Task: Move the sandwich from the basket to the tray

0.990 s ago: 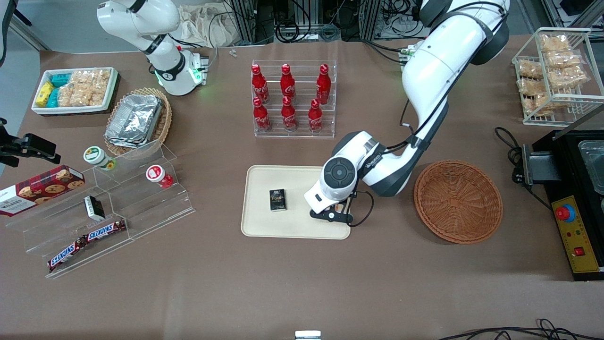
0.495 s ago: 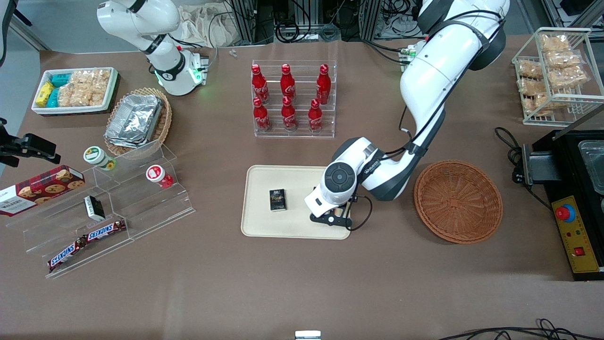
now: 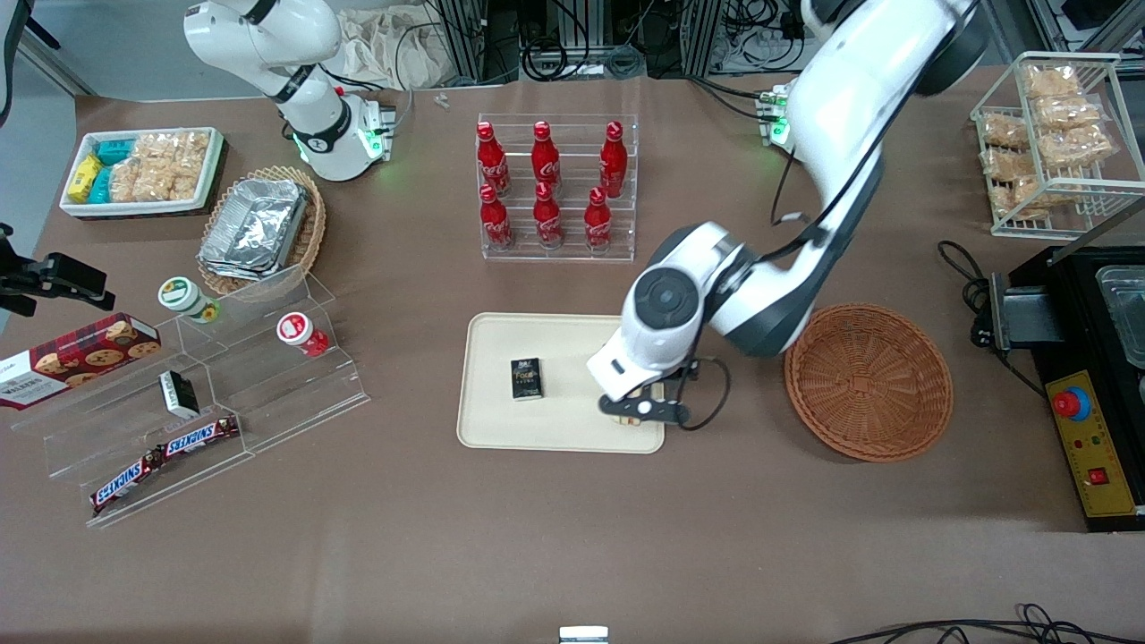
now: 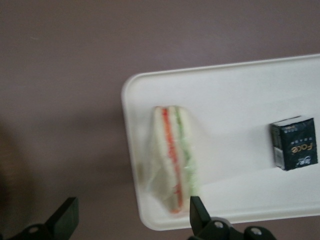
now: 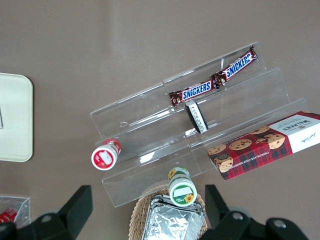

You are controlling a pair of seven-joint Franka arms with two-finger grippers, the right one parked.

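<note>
The sandwich (image 4: 172,155), a clear-wrapped wedge with red and green filling, lies on the cream tray (image 4: 235,100) near its corner toward the working arm's end. My left gripper (image 4: 132,220) is open and empty, raised above the sandwich, its fingers apart from it. In the front view the gripper (image 3: 640,407) hangs over the tray's (image 3: 501,420) near corner and hides most of the sandwich. The reddish-brown basket (image 3: 868,383) stands empty beside the tray, toward the working arm's end.
A small black box (image 3: 527,378) lies on the tray. A clear rack of red bottles (image 3: 556,188) stands farther from the front camera than the tray. A clear stepped stand (image 3: 206,394) with snacks, a tan basket of foil containers (image 3: 259,228) and a wire rack (image 3: 1051,134) stand at the table's ends.
The left arm's wrist has risen above the tray and shifted slightly toward the working arm's end. The basket and black box have not moved.
</note>
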